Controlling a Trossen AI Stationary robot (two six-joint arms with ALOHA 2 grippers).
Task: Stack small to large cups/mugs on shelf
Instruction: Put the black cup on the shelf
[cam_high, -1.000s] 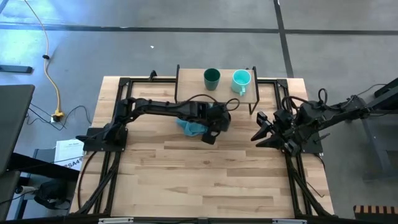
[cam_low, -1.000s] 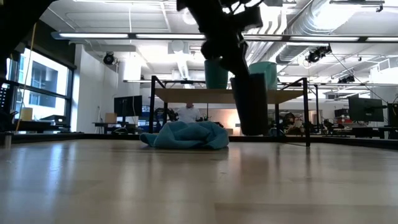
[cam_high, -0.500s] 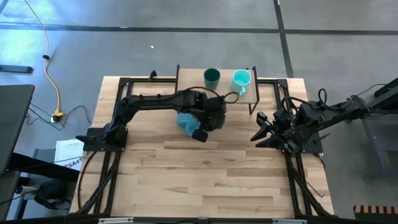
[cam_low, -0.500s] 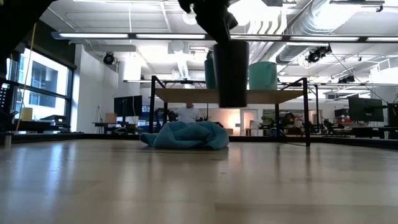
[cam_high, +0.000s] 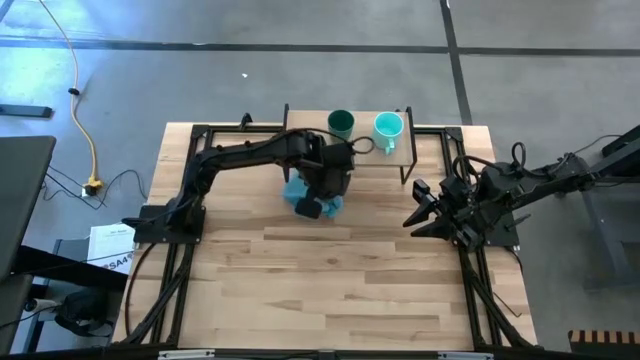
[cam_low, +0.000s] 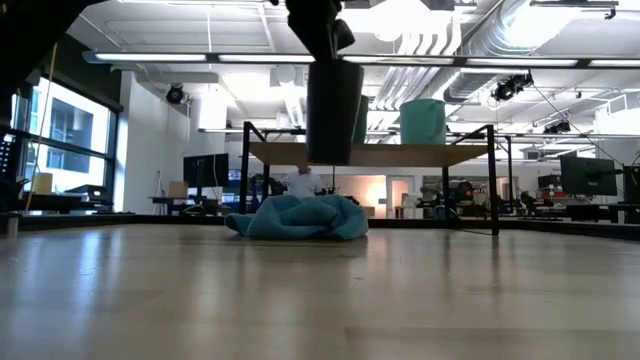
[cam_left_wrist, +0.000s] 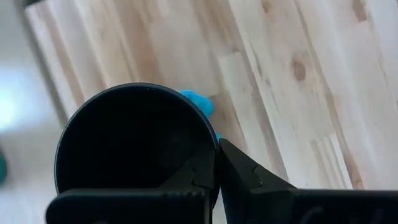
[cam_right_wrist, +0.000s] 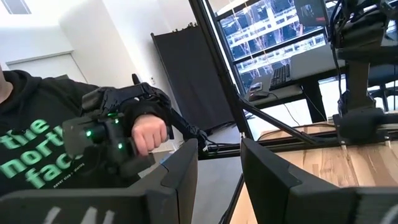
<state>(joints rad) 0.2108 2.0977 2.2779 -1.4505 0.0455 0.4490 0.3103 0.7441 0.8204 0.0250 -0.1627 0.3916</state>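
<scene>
Left gripper (cam_high: 312, 205) was clamped shut on the rim of the black cup (cam_low: 333, 110), one finger inside the mouth and one outside. In the low view the cup hung upright in the upper middle of the frame, a plain, dark, straight-sided cylinder lifted off the table, just above the rumpled blue-teal cloth (cam_low: 300, 216) and in front of the shelf (cam_low: 370, 153). From the left wrist camera its round open mouth (cam_left_wrist: 134, 146) showed a matte black inside.

On the shelf's light board, at the upper centre of the high view, stood the dark teal-green cup (cam_high: 341, 124) and, to its right, the light turquoise mug (cam_high: 388, 128), both mouth up.

Right gripper (cam_high: 420, 208) rested at the right edge of the table (cam_high: 350, 290), fingers parted and holding nothing.
</scene>
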